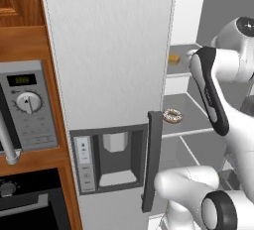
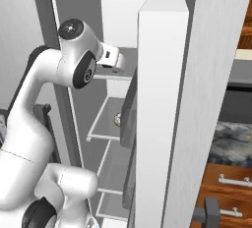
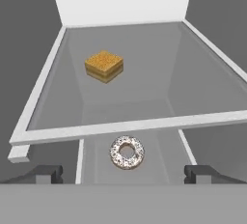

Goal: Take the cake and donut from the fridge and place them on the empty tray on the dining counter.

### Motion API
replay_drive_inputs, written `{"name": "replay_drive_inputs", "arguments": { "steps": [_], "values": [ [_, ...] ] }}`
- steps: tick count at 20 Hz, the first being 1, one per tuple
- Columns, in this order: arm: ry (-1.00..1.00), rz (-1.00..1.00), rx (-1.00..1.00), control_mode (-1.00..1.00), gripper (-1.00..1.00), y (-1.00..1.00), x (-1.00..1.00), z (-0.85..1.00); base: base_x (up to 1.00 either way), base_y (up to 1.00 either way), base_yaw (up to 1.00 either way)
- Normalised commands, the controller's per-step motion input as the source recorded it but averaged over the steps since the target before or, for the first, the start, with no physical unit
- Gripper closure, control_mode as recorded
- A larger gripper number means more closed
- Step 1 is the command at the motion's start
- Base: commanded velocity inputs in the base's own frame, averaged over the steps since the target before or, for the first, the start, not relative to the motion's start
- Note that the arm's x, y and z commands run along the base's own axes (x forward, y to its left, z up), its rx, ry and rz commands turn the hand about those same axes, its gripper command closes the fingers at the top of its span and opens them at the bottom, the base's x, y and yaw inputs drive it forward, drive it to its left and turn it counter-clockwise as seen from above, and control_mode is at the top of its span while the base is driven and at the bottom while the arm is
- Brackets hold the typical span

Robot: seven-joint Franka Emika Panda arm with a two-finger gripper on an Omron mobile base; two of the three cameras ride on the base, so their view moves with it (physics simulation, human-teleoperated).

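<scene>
The cake (image 3: 104,65), a small tan-brown square block, is seen lying flat on an upper glass shelf (image 3: 193,92) inside the fridge (image 1: 109,50). In the hand view it is turned so that one corner points toward the camera; being square, it shows no clear long axis. It sits left of the shelf's middle, well back from the white front rim. From the left base view the cake (image 1: 173,59) is glimpsed past the edge of the closed left door.

The donut (image 3: 127,152), a pale-frosted ring with dark sprinkles, is laid flat on the next shelf down, its hole facing upward, near that shelf's middle. In the left base view the donut (image 1: 172,116) is shown just right of the dark door handle (image 1: 151,159). In the right base view only a sliver of the donut (image 2: 117,119) is visible behind the open right door (image 2: 160,109).

The gripper (image 3: 123,174) is held spread wide with nothing between its fingertips (image 3: 47,174), just in front of the upper shelf's rim and clear of both pastries. A water dispenser panel (image 1: 111,157) is set in the left door.
</scene>
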Motion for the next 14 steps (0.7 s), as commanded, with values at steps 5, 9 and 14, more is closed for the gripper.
{"name": "replay_drive_inputs", "arguments": {
  "steps": [5, 9, 14],
  "values": [
    [0.01, 0.05, 0.0, -1.0, -1.0, -0.26, 0.83, 0.05, 0.0, 0.0, 0.0],
    [0.0, 0.06, 0.0, -1.0, -1.0, -0.15, 0.79, 0.02, 0.0, 0.0, 0.0],
    [0.0, 0.11, 0.0, -1.0, -1.0, 0.0, 0.44, 0.05, 0.0, 0.0, 0.0]
  ]
}}
